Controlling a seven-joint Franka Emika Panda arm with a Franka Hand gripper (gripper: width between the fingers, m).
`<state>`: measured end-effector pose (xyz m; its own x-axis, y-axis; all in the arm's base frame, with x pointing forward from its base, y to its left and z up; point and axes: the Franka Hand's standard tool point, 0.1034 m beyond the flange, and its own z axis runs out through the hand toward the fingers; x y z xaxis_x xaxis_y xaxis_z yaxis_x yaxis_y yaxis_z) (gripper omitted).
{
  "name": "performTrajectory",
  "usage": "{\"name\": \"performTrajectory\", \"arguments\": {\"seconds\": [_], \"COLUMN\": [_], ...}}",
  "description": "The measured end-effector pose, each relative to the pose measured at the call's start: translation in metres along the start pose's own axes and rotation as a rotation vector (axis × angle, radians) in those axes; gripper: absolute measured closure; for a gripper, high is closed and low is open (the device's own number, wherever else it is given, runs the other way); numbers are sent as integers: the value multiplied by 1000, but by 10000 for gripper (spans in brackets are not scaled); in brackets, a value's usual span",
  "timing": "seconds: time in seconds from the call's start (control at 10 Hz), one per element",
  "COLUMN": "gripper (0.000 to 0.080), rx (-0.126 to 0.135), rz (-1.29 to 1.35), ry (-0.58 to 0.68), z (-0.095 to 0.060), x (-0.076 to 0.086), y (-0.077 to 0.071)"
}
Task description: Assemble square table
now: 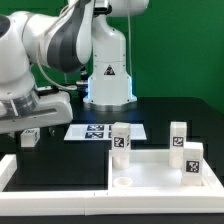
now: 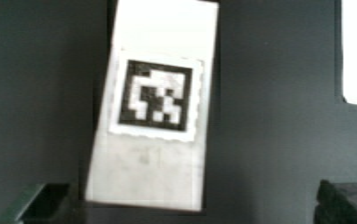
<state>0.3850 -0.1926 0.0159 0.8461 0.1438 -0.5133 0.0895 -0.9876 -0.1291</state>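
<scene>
Here, on the black table (image 1: pixel 60 160) before a green wall (image 1: pixel 180 40), jaws stand wide above a leg (image 2: pixel 154 105).

Ext view bright, even overhead light, soft shadows on dark table, wrist view dim, blurry, low-res

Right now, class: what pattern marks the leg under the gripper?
A black-and-white square tag on the white leg; wrist view.

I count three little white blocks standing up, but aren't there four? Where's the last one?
The fourth leg lies on the black table at the exterior view's left, right under the open gripper, left of the marker board; the wrist view shows it close up.
</scene>
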Motion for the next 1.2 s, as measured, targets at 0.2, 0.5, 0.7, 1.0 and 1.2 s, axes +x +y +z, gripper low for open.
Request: {"name": "performTrajectory", "arguments": {"seconds": [0.2, 0.5, 0.7, 1.0, 1.2], "gripper": [150, 150, 150, 150, 150], "rx": [29, 19, 18, 54, 49], "rz": [28, 67, 63, 92, 106], "ry": [-164, -310, -308, -402, -420], "z": [9, 8, 9, 16, 19], "x": [-10, -10, -10, -21, -19], "y": [10, 21, 21, 17, 14]}}
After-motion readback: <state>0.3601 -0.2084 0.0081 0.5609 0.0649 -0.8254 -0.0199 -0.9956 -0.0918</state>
